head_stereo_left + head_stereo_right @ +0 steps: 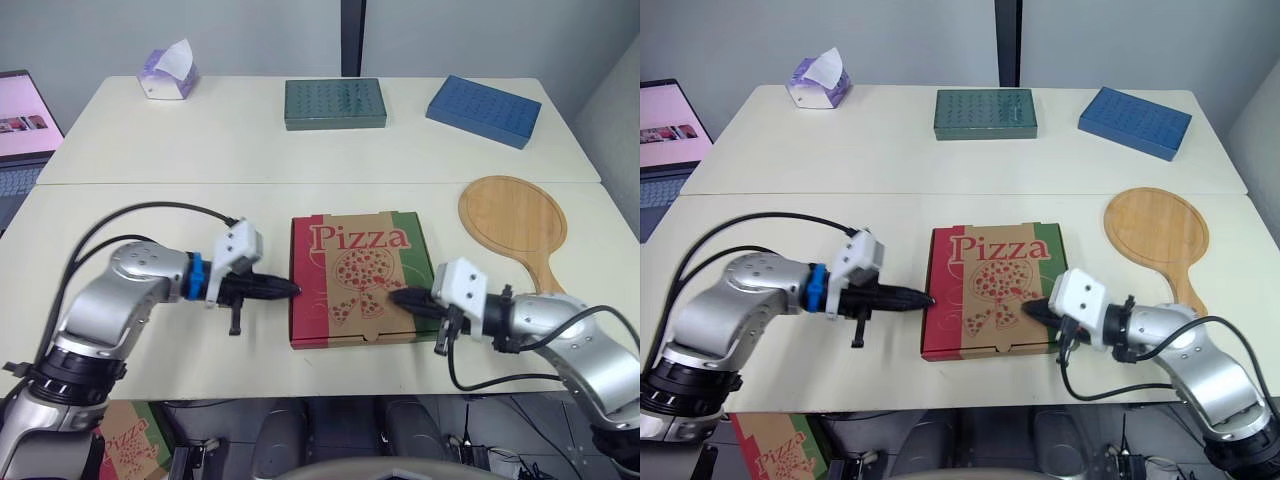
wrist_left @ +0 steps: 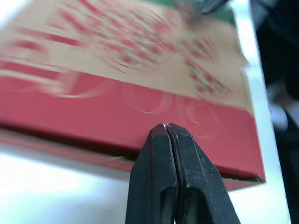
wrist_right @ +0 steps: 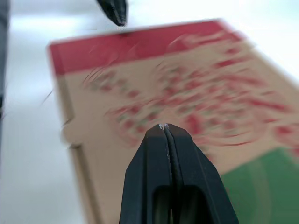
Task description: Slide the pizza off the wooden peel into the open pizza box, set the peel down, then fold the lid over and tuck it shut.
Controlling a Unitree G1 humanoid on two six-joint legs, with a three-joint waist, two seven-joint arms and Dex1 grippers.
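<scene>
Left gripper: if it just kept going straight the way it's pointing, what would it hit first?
The pizza box: the left gripper is shut, and its tip points at the box's red side edge, right beside it. Whether they already touch is unclear.

Pizza box [image 1: 352,250] red, tan and green with printed pizza; peel [image 1: 513,215] pale wood; tissue box [image 1: 168,80] perhaps lilac.
</scene>
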